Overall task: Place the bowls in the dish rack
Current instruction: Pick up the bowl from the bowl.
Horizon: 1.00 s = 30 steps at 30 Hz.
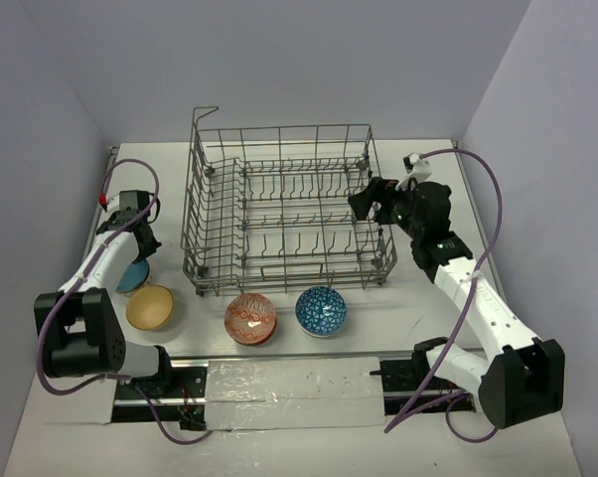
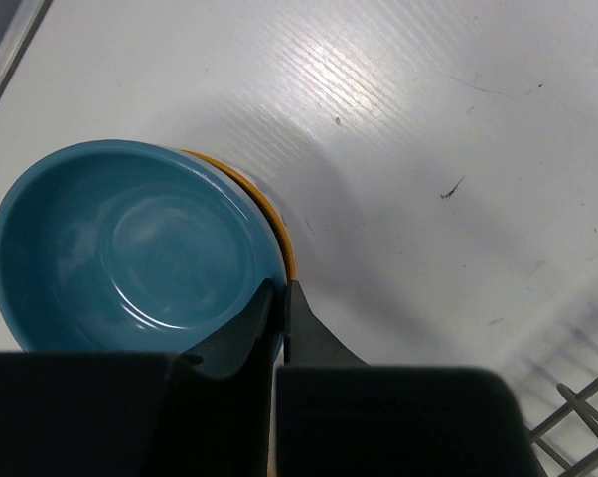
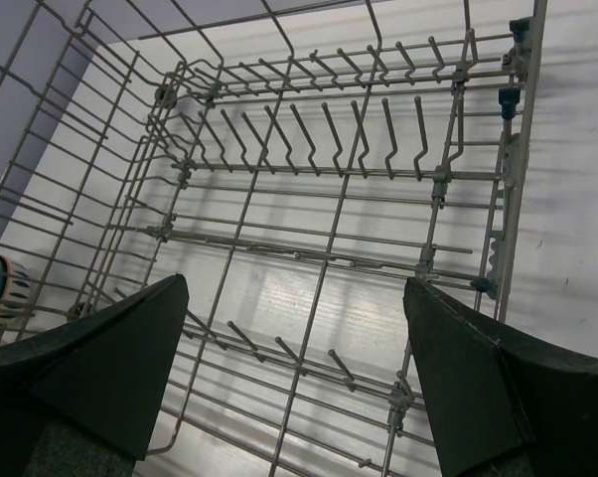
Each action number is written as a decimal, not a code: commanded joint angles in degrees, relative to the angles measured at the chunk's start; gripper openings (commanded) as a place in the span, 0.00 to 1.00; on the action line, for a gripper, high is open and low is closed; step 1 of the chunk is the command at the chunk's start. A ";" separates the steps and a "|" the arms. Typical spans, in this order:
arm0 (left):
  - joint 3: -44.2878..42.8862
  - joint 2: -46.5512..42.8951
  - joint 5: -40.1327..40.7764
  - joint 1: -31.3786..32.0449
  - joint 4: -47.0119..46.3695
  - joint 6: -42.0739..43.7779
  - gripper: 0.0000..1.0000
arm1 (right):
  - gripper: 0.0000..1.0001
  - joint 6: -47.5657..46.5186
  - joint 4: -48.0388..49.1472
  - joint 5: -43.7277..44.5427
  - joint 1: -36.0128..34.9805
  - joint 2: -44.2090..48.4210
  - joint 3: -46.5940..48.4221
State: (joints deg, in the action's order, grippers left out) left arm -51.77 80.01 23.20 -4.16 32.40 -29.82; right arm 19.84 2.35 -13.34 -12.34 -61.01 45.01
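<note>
While parked at 9 o'clock from the dish rack (image 1: 284,260), clamps the left tool (image 2: 279,288) on the teal bowl (image 2: 130,248) at its rim. Finds the rack in the middle of the surface (image 1: 398,328), with a tan bowl (image 1: 150,307), a red bowl (image 1: 250,318) and a blue patterned bowl (image 1: 321,311) along its 6 o'clock side. Holds the right tool (image 3: 294,286) wide apart, empty, at the rack's 3 o'clock wall.

Left gripper (image 2: 280,290) pinched on blue bowl (image 2: 130,248) rim.
One finger inside bowl, one outside; orange bowl (image 2: 285,238) edge just behind it, dish rack (image 2: 577,402) corner well right.
</note>
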 commanded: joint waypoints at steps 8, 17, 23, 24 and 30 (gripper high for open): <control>-2.11 -5.12 3.87 0.03 0.73 -1.55 0.00 | 0.96 -0.68 0.37 -0.46 0.30 -0.60 3.24; -4.39 -6.79 6.15 0.82 2.13 -2.78 0.00 | 0.96 -0.67 0.37 -0.89 0.30 -0.86 3.32; -8.70 -7.23 9.40 3.46 4.33 -3.75 0.00 | 0.96 -0.59 0.29 -1.07 0.30 -0.77 3.33; -9.31 -7.23 9.93 3.72 5.03 -3.92 0.00 | 0.96 -0.59 0.29 -1.16 0.30 -0.86 3.24; -14.23 -6.88 13.00 8.11 7.76 -5.50 0.00 | 0.96 -0.59 0.20 -1.51 0.30 -0.77 3.33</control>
State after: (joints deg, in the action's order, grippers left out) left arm -61.84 74.65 32.21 2.31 38.59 -33.80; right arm 19.84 1.76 -14.35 -12.34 -61.98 45.45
